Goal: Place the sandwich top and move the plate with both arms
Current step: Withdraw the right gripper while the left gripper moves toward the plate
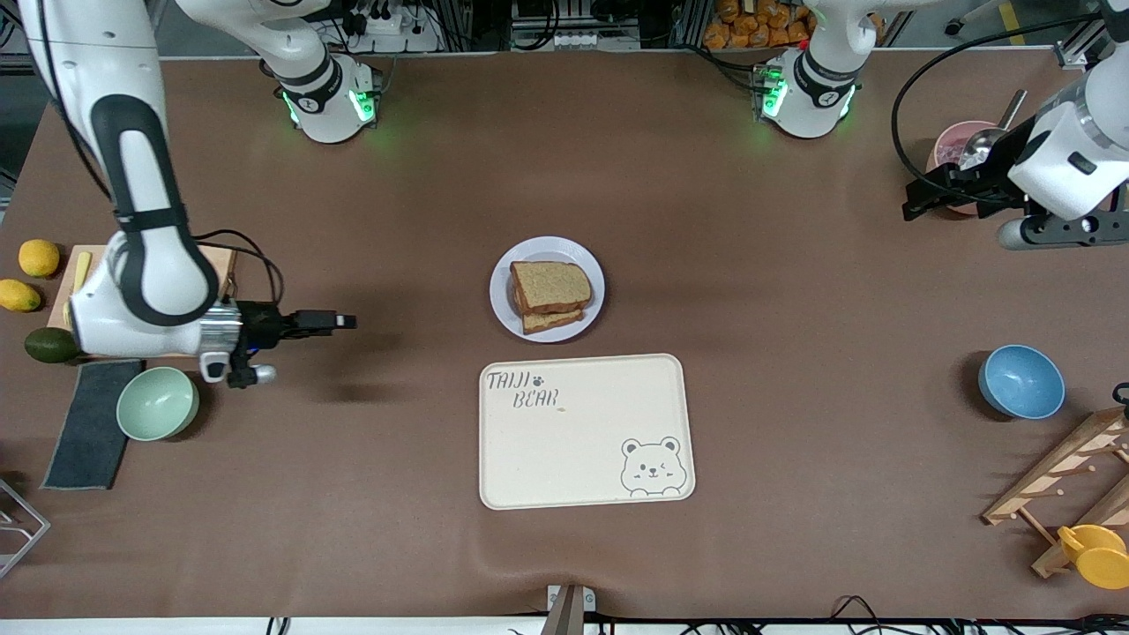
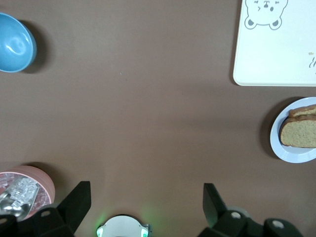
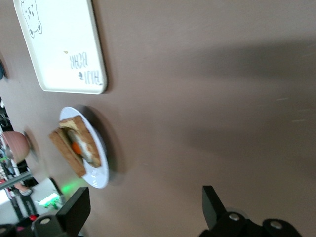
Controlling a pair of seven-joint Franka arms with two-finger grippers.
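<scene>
The plate [image 1: 531,250] sits mid-table, just farther from the front camera than the cream bear tray [image 1: 586,430]. The sandwich top [image 1: 550,285] lies on the stacked sandwich on the plate, a little askew over the lower slice. My right gripper [image 1: 342,322] is open and empty over bare tabletop toward the right arm's end. My left gripper [image 1: 919,201] is open and empty over the table by the pink bowl [image 1: 951,144]. The left wrist view shows the left gripper [image 2: 145,191], the plate [image 2: 291,154] and the sandwich top [image 2: 299,134]. In the right wrist view are the right gripper [image 3: 145,194], the plate [image 3: 97,176] and the sandwich top [image 3: 65,149], with egg showing under it.
A green bowl [image 1: 157,403], dark cloth [image 1: 88,425], cutting board [image 1: 66,291], lemons [image 1: 39,257] and an avocado [image 1: 49,345] crowd the right arm's end. A blue bowl [image 1: 1020,381], wooden rack [image 1: 1063,472] and yellow cup [image 1: 1098,554] stand at the left arm's end.
</scene>
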